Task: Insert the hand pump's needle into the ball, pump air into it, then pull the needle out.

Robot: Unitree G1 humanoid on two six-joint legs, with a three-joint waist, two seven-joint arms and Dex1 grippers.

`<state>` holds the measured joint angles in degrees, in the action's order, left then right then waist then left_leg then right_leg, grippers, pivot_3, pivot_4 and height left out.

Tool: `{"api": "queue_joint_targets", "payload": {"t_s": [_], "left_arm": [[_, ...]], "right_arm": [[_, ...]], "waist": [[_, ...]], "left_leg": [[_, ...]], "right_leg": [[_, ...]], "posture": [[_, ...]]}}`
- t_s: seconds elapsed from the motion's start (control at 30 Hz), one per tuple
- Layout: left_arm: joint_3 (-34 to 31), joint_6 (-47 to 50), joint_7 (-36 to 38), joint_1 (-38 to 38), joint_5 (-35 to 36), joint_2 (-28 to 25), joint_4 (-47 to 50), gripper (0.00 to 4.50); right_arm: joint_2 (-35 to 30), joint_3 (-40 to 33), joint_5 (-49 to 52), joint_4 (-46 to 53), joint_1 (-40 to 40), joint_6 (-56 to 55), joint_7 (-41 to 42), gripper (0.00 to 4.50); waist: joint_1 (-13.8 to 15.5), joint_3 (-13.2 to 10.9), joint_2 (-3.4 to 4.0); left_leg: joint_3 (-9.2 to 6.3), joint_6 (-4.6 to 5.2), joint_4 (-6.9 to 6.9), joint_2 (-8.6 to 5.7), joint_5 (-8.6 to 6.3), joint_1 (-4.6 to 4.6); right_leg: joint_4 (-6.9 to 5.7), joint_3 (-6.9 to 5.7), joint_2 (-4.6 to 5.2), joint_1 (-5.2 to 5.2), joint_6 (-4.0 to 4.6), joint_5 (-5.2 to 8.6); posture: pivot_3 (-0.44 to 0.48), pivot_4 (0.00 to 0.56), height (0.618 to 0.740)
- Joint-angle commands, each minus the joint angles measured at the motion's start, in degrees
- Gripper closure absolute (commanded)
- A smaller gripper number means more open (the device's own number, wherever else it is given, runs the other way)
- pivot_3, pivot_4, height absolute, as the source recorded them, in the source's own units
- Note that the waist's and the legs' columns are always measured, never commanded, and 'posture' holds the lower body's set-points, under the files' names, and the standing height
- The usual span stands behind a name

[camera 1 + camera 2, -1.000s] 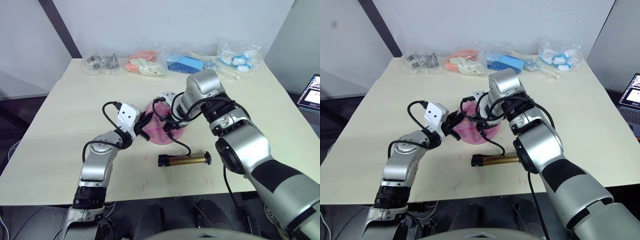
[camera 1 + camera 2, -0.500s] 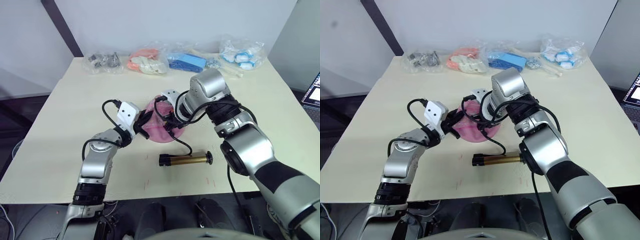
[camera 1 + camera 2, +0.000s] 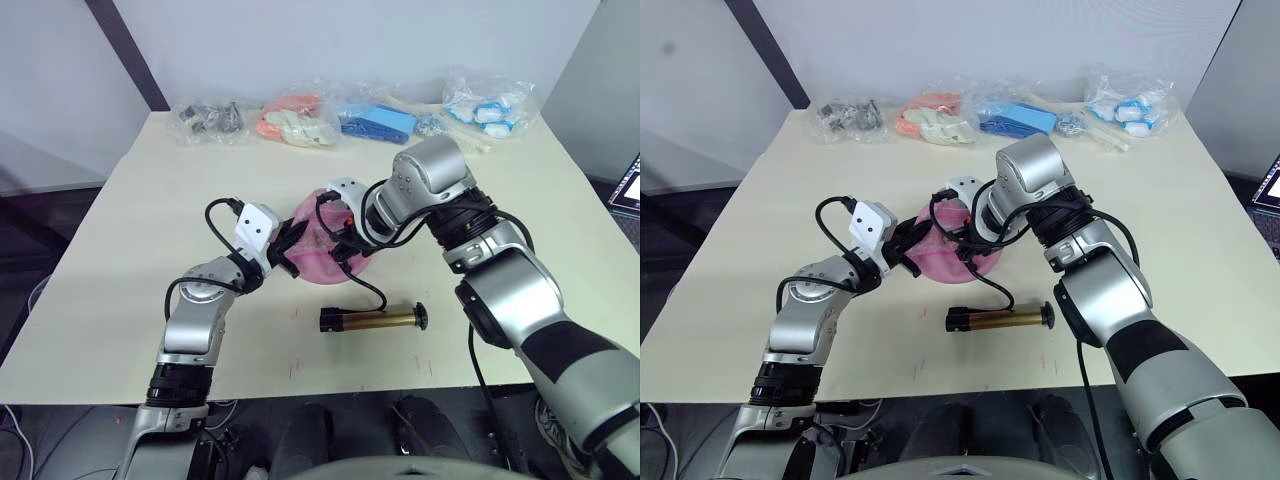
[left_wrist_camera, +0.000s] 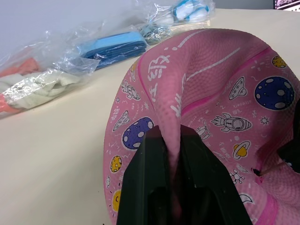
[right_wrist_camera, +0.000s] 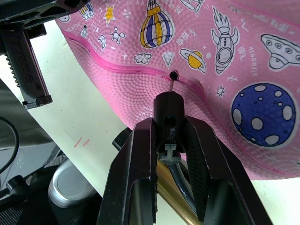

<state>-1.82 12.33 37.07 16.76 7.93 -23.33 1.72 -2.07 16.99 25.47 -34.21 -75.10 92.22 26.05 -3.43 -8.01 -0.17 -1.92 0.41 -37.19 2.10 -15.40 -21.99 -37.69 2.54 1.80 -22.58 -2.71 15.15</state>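
Note:
The pink ball (image 3: 322, 255) with cartoon prints sags in the middle of the table. My left gripper (image 4: 173, 187) is shut on a raised fold of the ball's skin at its left side. My right gripper (image 5: 169, 136) is shut on the black fitting of the needle (image 5: 171, 85), whose thin pin reaches up to the ball's small valve hole (image 5: 174, 75); its tip sits at the hole. The gold hand pump (image 3: 370, 320) lies on the table in front of the ball. Its thin black hose (image 3: 368, 287) curls up to the right gripper.
Several clear bags of small items line the table's far edge: dark parts (image 3: 205, 120), orange and white pieces (image 3: 295, 120), blue pieces (image 3: 375, 122), blue-white pieces (image 3: 485, 105). A laptop (image 3: 626, 185) stands past the table's right side.
My right forearm has swung a little to the right while its gripper stays at the ball. The ball, the pump and my left gripper have kept their places.

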Motion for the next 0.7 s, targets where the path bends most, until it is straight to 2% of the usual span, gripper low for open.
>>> {"api": "queue_joint_targets", "payload": {"t_s": [0.03, 0.33, 0.7], "left_arm": [[5.26, 1.09, 1.43, -0.51, -1.02, 1.31, -1.74, 4.47], [4.91, 0.38, 1.17, 0.23, -1.4, 1.12, -3.3, 4.47], [5.24, -0.02, 1.21, -0.2, -1.57, 1.38, -3.18, 4.47]], "right_arm": [[2.33, 0.81, 5.05, 2.26, 1.06, 0.28, 1.01, 4.14], [-0.14, 2.32, 8.89, 4.83, 1.1, 0.28, -0.31, 4.14], [-3.98, 5.2, 20.12, 8.54, 1.6, 0.28, -5.8, 4.14]], "waist": [[0.02, -0.01, -0.01], [0.17, -0.08, -0.01], [0.94, -0.24, 0.0]], "left_leg": [[0.0, 0.0, 0.01, 0.0, 0.0, 0.0], [0.0, 0.0, 0.01, 0.0, 0.0, -0.01], [0.03, 0.0, 0.03, -0.01, 0.0, -0.2]], "right_leg": [[0.0, 0.0, 0.0, 0.0, 0.0, 0.0], [0.0, -0.01, 0.0, -0.01, 0.0, 0.0], [0.09, -0.04, 0.01, -0.13, 0.01, 0.0]], "posture": [[0.0, 0.15, 0.736], [0.0, 0.15, 0.736], [0.0, 0.15, 0.736]]}}
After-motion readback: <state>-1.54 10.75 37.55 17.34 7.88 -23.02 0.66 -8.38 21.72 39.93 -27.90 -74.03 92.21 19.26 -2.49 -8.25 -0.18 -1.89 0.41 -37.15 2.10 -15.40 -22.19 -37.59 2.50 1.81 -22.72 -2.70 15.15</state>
